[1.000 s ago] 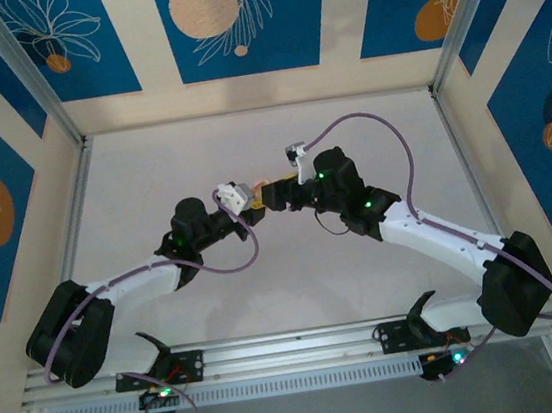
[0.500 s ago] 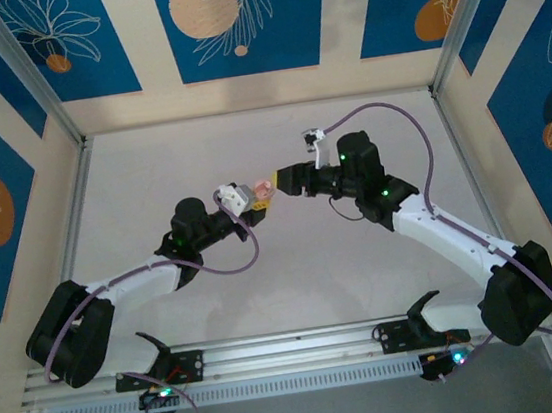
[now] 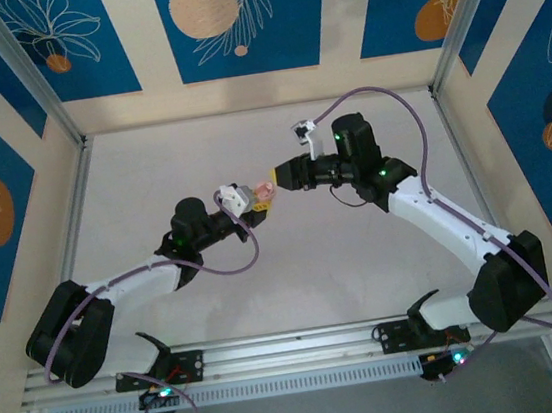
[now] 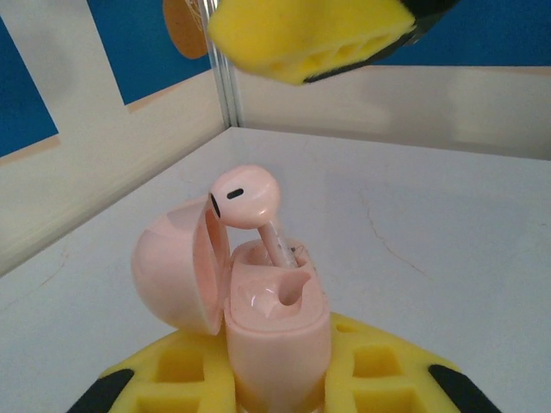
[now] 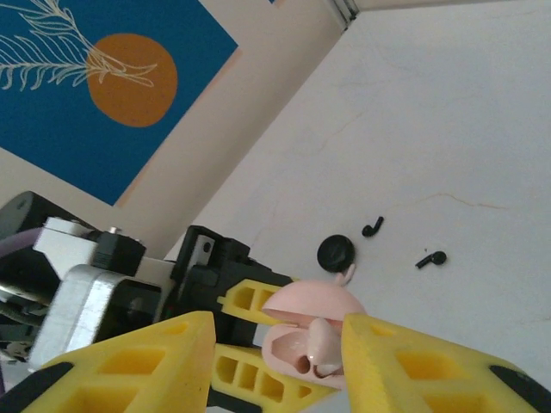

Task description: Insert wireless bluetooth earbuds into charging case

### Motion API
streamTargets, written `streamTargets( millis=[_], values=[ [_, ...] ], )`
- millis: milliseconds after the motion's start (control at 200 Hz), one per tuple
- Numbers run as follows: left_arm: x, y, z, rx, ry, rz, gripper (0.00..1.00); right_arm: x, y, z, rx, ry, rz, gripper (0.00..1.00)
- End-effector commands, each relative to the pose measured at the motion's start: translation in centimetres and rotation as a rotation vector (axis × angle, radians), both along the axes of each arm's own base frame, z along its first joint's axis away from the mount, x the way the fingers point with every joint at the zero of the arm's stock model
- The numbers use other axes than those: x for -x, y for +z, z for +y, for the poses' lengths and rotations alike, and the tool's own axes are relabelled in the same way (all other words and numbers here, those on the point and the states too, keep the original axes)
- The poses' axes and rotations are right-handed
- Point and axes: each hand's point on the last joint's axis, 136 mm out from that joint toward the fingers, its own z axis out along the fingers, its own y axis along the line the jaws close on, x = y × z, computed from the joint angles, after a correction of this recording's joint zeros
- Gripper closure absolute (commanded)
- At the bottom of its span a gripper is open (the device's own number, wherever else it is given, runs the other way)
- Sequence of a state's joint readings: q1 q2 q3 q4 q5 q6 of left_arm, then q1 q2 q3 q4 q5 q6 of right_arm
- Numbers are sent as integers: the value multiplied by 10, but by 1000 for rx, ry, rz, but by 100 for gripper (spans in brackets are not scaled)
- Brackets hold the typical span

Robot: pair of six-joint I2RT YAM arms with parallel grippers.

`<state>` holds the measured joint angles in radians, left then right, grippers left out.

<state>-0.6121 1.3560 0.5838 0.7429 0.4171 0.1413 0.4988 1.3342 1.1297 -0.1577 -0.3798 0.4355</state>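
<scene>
My left gripper [image 4: 275, 391] is shut on a pink charging case [image 4: 277, 327], holding it upright with its lid [image 4: 172, 267] swung open. A pink earbud [image 4: 248, 196] stands tilted with its stem in the far slot; the near slot [image 4: 288, 294] is empty. My right gripper [image 5: 275, 370] is open just above the case [image 5: 303, 348], gripping nothing, and one of its fingers [image 4: 310, 34] hangs over the case. Two tiny black earbuds [image 5: 372, 226] [image 5: 431, 258] lie on the table. From above, the case [image 3: 265, 193] sits between both grippers.
A round black disc [image 5: 336, 253] lies on the white table [image 3: 151, 171] beside the black earbuds, just beyond the case. A small pink piece [image 5: 347, 274] pokes out behind the lid. Patterned walls and metal rails [image 3: 68, 192] ring the table.
The right gripper has drawn back to the right, off the case, and has risen. The left arm has kept the case still.
</scene>
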Motion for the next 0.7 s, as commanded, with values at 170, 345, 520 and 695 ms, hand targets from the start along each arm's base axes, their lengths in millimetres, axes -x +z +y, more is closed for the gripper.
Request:
streamTargets(
  millis=[170, 345, 520, 695],
  values=[
    [6, 29, -8, 30, -43, -84, 82, 2, -7, 7, 12, 90, 25, 59],
    [6, 29, -7, 31, -42, -82, 82, -1, -9, 13, -9, 118, 41, 62],
    [6, 27, -6, 28, -39, -78, 82, -1, -14, 14, -8, 127, 60, 65],
    [7, 28, -6, 28, -37, -79, 82, 0, -20, 14, 0, 125, 71, 68]
  ],
)
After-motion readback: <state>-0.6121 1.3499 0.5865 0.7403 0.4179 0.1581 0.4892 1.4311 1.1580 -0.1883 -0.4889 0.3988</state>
